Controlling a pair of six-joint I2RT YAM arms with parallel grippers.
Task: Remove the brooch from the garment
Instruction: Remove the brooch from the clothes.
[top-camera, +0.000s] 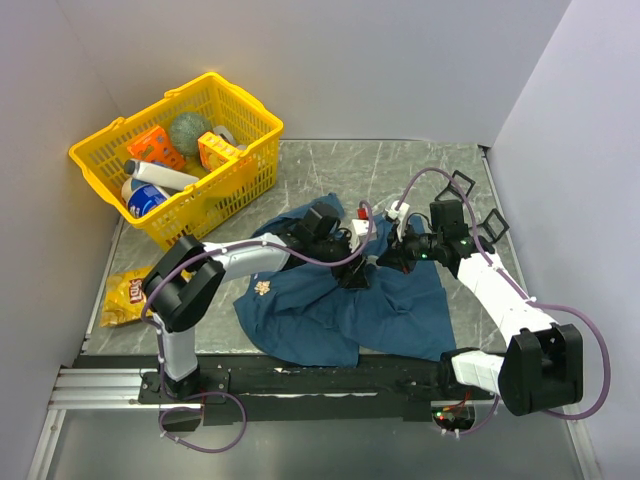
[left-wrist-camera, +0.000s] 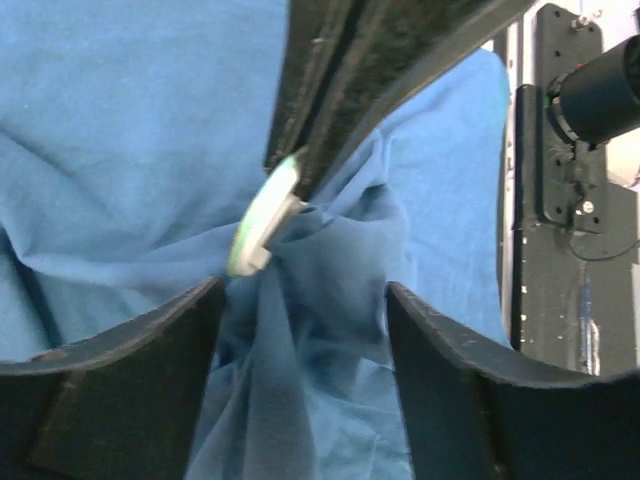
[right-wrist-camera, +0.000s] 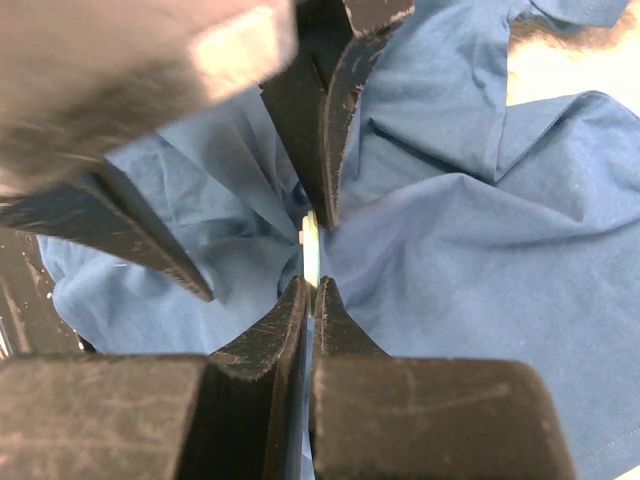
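The brooch (left-wrist-camera: 262, 222) is pinched in the shut right pincer (right-wrist-camera: 311, 288), tenting the garment (top-camera: 400, 310) on the tabletop (top-camera: 330, 165); the left pincer (left-wrist-camera: 303, 305) is spread wide astride the bunched cloth, probably to restrain it.

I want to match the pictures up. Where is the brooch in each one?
Left wrist: the brooch is a pale disc left of centre, pinched by the right tool.
Right wrist: only its thin pale edge shows, at centre, just above the shut fingertips.
Top external: it cannot be made out; the right tool covers that spot.
Shared landmark: the blue garment, seen in all three views.
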